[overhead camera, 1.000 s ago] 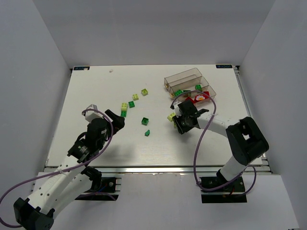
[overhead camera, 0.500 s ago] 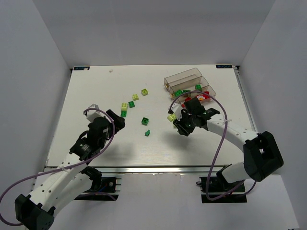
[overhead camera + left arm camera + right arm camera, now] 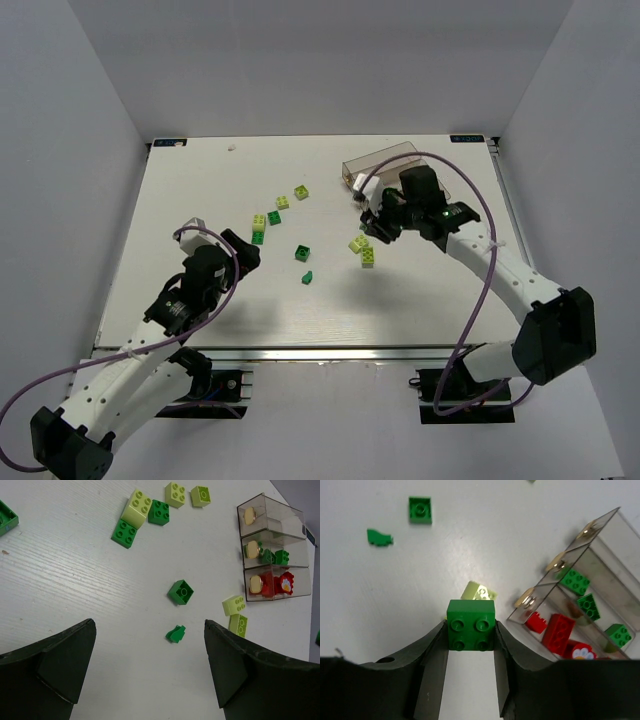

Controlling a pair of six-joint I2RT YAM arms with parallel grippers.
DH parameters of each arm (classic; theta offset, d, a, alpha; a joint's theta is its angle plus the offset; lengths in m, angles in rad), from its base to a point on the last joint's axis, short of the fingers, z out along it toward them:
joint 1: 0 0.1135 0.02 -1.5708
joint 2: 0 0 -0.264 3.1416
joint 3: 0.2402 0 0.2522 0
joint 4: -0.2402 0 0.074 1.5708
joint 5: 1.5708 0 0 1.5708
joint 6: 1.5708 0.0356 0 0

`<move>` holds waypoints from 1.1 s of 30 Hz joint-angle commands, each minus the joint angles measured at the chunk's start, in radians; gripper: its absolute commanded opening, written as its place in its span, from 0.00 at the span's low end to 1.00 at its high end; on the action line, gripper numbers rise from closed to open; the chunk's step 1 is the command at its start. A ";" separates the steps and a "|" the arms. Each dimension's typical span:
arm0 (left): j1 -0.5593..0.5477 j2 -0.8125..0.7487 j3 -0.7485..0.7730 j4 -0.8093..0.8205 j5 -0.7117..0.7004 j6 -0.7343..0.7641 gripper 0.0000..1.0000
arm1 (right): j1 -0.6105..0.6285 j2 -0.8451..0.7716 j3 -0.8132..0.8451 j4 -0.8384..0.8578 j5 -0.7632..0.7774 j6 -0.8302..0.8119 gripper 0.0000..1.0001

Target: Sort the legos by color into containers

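My right end effector (image 3: 470, 636) grips a green brick (image 3: 470, 624), seemingly just short of the bins (image 3: 572, 555); my left end effector (image 3: 149, 635) gapes open.

**Covered, cropped and too small to read**

From overhead the right arm (image 3: 480, 255) covered most of the containers (image 3: 385, 158), leaving only a far corner showing, and whatever the right gripper (image 3: 373, 225) held was too small to make out there. In the right wrist view the held dark green brick (image 3: 471, 625) hid part of a pale yellow-green brick (image 3: 479, 590), and the frame's edge cut the containers. In the left wrist view the left edge cropped another green brick (image 3: 5, 517).
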 commanded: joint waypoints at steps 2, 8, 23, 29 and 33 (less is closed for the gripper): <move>-0.002 -0.021 0.014 -0.022 -0.009 0.000 0.98 | -0.062 0.085 0.143 0.067 -0.054 0.107 0.00; -0.002 -0.034 0.003 -0.024 -0.005 -0.006 0.98 | -0.191 0.200 0.301 0.090 -0.099 0.304 0.00; -0.002 0.003 0.000 0.014 0.005 0.007 0.98 | -0.339 0.498 0.574 0.070 -0.076 0.435 0.00; -0.002 0.045 0.009 0.028 0.011 0.013 0.98 | -0.340 0.616 0.656 0.072 -0.030 0.426 0.00; -0.002 0.048 0.007 0.027 0.005 0.008 0.98 | -0.346 0.658 0.659 0.076 -0.001 0.415 0.00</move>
